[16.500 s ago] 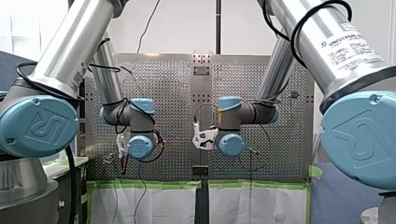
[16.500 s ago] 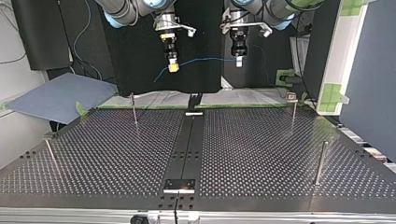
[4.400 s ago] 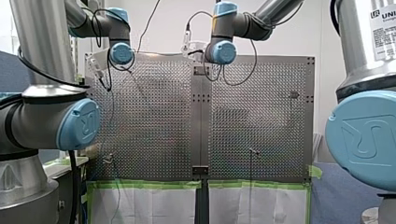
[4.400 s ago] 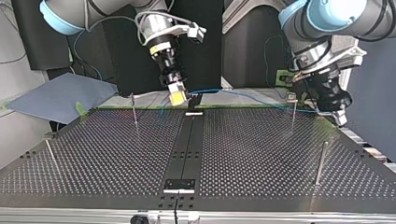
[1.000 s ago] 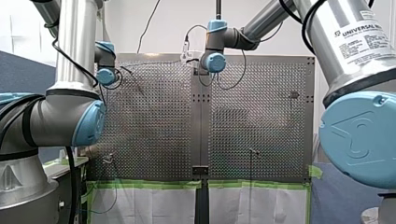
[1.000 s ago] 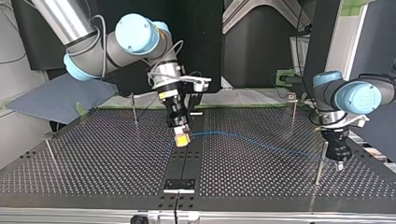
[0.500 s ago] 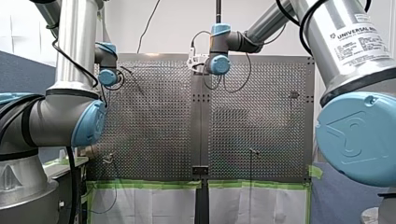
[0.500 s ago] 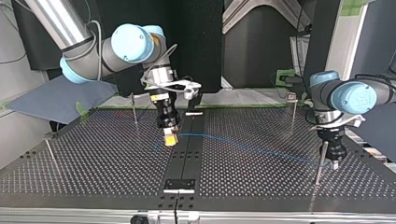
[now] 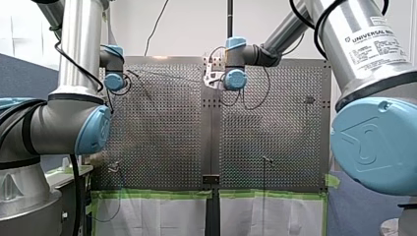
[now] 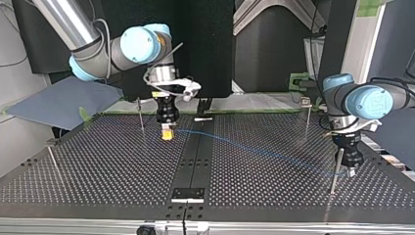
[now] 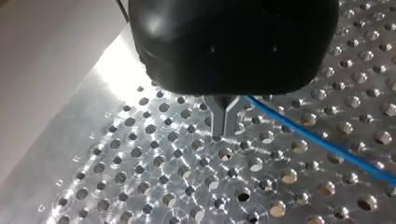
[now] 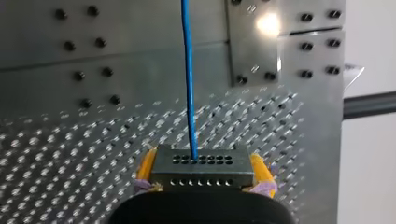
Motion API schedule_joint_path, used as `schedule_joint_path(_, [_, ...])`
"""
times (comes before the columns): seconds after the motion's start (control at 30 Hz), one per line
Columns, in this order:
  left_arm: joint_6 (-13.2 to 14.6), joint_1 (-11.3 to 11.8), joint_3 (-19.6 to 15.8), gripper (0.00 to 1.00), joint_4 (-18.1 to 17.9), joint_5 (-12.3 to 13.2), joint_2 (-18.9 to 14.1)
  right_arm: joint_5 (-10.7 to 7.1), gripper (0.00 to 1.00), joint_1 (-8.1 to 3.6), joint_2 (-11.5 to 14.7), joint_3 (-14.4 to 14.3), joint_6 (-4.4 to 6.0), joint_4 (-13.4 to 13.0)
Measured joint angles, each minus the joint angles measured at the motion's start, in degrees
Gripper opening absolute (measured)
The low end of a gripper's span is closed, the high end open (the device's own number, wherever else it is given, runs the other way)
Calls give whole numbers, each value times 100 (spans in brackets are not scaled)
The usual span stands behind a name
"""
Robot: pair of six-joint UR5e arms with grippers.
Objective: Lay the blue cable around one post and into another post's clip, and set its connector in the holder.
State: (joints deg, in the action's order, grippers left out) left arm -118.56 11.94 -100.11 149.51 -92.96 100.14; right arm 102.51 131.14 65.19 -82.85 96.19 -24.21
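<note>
Between my right fingers (image 12: 259,169), black connector (image 12: 201,169), blue cable (image 12: 188,79) leading ahead.

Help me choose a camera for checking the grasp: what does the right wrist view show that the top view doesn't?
Only the right wrist view: the black, hole-dotted connector clamped between yellow pads. Only the top view: the thin blue cable running to my left gripper beside a thin metal post. Both: that cable, my right gripper, the perforated metal table.
</note>
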Motion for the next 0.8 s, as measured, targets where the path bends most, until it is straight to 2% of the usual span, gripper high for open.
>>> schedule_joint_path(0.2, [-11,-2,-30,0,-8,-29,0,157,0,-67,2,-287,144,-286])
schedule_joint_path(0.5, [-58,-7,-41,0,-13,-8,0,599,0,-174,3,-747,365,-747])
schedule_joint_path(0.63, [-68,-9,-42,0,-7,-7,0,786,0,-229,3,-934,409,-934])
schedule_joint_path(0.8, [-70,-9,-42,0,0,-2,0,903,0,-263,1,-1148,430,-1149])
